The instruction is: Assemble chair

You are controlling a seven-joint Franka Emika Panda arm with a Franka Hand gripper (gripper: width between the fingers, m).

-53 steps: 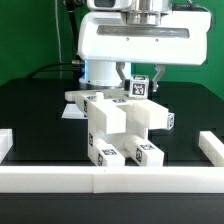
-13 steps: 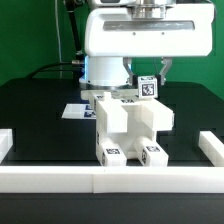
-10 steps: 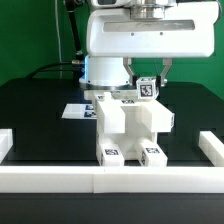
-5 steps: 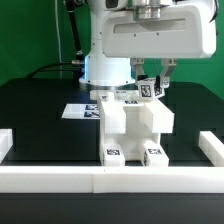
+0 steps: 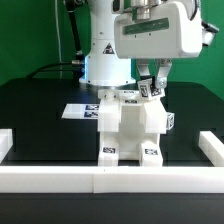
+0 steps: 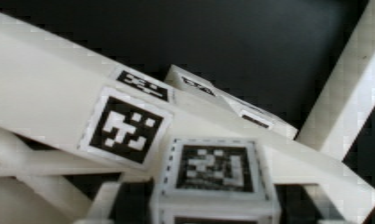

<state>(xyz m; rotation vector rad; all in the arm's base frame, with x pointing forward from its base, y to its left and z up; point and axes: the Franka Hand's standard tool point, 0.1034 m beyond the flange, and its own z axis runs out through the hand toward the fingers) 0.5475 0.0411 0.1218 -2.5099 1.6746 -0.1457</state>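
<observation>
- Chair [image 5: 132, 128], partly built from chunky white blocks, lies tipped over in the middle of the black table [image 5: 35, 125], just behind the near white border rail [image 5: 60, 178].
- Two tagged block ends [image 5: 110, 152] sit low on the chair's near side, facing the exterior camera.
- Gripper [image 5: 150, 93] reaches down to the chair's far top edge, toward the exterior view's right; its jaws are pinched narrowly on a small tagged post [image 5: 151, 88], which tilts slightly.
- In the wrist view the post [image 6: 214, 165] shows its tag face-on between the fingers, with the chair's slanted white slabs and their tags [image 6: 127, 125] just beyond it.
- Whether the post is seated in the chair cannot be told.
- Marker board [image 5: 78, 111] lies flat on the table, far and to the exterior view's left of the chair, partly hidden behind it.
</observation>
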